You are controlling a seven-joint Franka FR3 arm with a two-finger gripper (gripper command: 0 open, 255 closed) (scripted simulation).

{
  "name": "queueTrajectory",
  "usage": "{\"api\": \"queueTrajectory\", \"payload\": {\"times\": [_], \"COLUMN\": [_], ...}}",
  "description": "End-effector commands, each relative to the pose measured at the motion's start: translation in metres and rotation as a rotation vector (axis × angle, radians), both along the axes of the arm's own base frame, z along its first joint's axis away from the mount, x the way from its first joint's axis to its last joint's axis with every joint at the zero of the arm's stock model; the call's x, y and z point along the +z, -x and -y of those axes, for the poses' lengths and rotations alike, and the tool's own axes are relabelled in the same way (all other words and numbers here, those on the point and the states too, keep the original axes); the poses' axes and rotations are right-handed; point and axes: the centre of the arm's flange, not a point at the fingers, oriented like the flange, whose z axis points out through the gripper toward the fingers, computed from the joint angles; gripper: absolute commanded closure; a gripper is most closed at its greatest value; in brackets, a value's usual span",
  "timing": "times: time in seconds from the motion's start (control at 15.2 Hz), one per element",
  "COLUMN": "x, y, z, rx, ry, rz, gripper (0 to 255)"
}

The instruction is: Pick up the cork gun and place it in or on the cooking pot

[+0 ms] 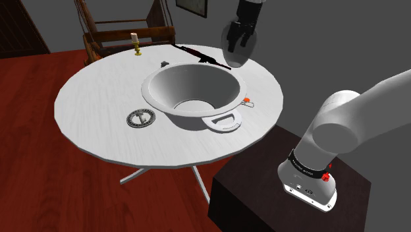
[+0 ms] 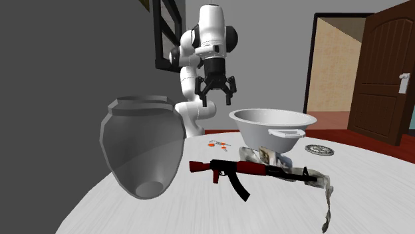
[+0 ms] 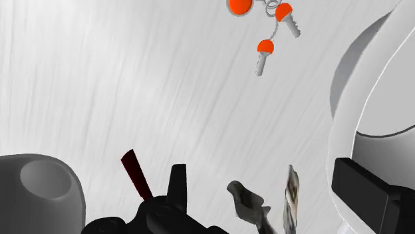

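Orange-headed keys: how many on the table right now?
2. In the wrist view, one key lies nearer the cooking pot, the other key beside it, closer to the gripper. An orange piece at the picture's edge is cut off; it may be a third.

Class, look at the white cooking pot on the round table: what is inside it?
In the shoulder view the cooking pot shows nothing inside: bare inner wall and floor. Its near rim covers the near inner wall.

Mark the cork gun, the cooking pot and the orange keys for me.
cork gun [image 2: 246,167]: second exterior view, on its red body at mid-length.
cooking pot [image 1: 164,89]: shoulder view, on its pale inner wall.
orange keys [image 3: 265,46]: wrist view, on one key's orange head.
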Motion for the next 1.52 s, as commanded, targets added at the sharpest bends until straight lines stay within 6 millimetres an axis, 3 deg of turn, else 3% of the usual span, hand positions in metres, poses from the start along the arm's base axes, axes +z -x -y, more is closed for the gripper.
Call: {"api": "queueTrajectory", "payload": {"times": [0.0, 0.59, 1.12, 1.45], "x": [-0.01, -0.054, -0.091, -0.114], "y": [-0.018, -0.118, -0.214, -0.225], "z": [0.012, 0.053, 0.072, 0.07], "rx": [0.046, 0.238, 0.409, 0.421], "ry": [-0.003, -0.02, -0.035, -0.036], "rz": [0.011, 0.053, 0.09, 0.092], "gripper": [0, 0, 0, 0]}}
